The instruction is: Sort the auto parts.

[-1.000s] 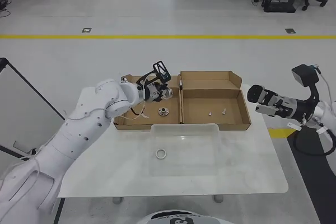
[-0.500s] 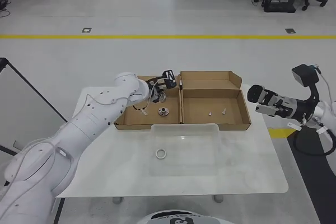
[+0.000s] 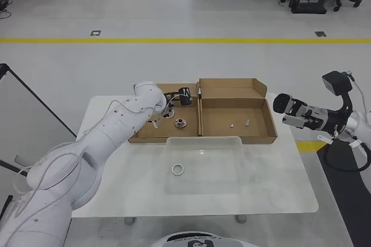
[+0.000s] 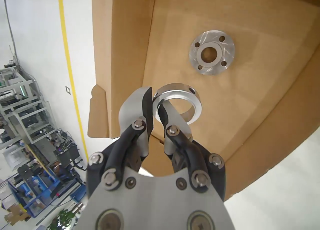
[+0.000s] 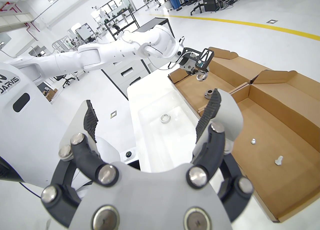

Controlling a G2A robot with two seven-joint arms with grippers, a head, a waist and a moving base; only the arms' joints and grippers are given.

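My left gripper [image 4: 156, 102] is shut on the rim of a silver metal ring [image 4: 197, 105] and holds it just above the floor of the left cardboard box [image 4: 250, 103]. A round flange [image 4: 212, 56] with bolt holes lies in that box beyond the ring. In the top view the left gripper [image 3: 172, 108] hovers over the box's left half, near the flange [image 3: 180, 123]. A second ring [image 3: 179, 168] lies in the white tray [image 3: 204, 140]. My right gripper [image 5: 152, 100] is open and holds nothing, out past the table's right edge [image 3: 278, 111].
The right cardboard box [image 3: 260, 129] holds two small bolts [image 3: 233, 124] [image 3: 248, 121]. Both boxes have raised flaps at the back. The tray sits in front of the boxes on the white table [image 3: 272, 185].
The left arm has turned its wrist and carried the ring lower, down into the left box. The right arm has not moved.
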